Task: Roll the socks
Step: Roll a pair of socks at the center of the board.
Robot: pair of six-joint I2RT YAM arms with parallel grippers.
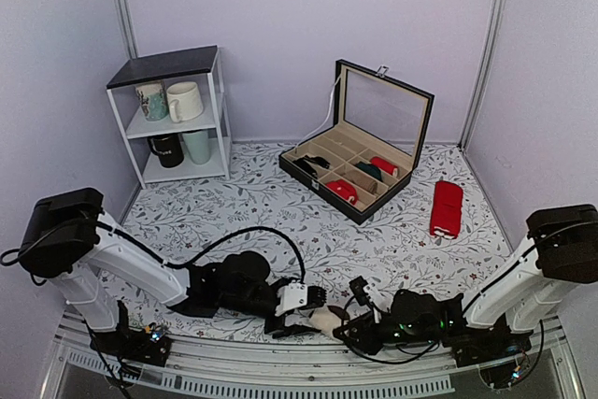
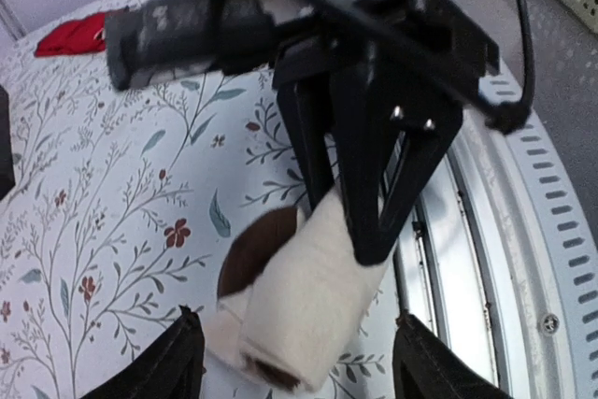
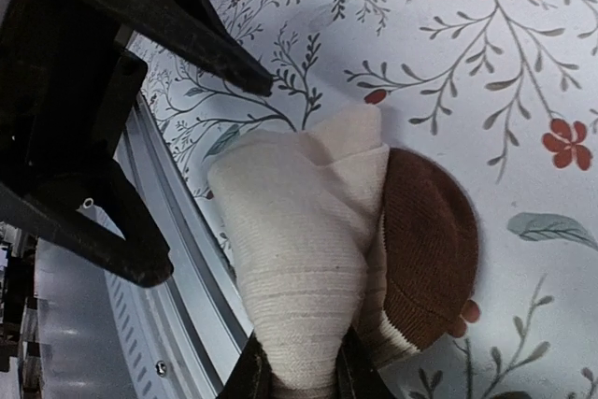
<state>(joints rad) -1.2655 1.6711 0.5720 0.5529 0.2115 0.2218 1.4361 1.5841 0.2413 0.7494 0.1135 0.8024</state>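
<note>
The socks (image 3: 308,231) lie as a short cream roll with a dark brown toe cap, close to the table's near edge (image 1: 327,320). My right gripper (image 3: 299,382) is shut on one end of the cream roll, its fingers pinching the fabric from both sides. In the left wrist view the roll (image 2: 304,292) sits between the spread fingers of my left gripper (image 2: 297,369), which is open and touches nothing. The right gripper's black fingers (image 2: 374,184) reach down onto the roll's far end. From above, the left gripper (image 1: 306,313) and right gripper (image 1: 355,324) face each other across the bundle.
A metal rail (image 2: 505,231) runs along the table's near edge, right beside the roll. A red pair (image 1: 446,207) lies at the right. An open black compartment box (image 1: 360,151) with small rolled bundles stands at the back, and a white shelf with mugs (image 1: 173,119) at the back left.
</note>
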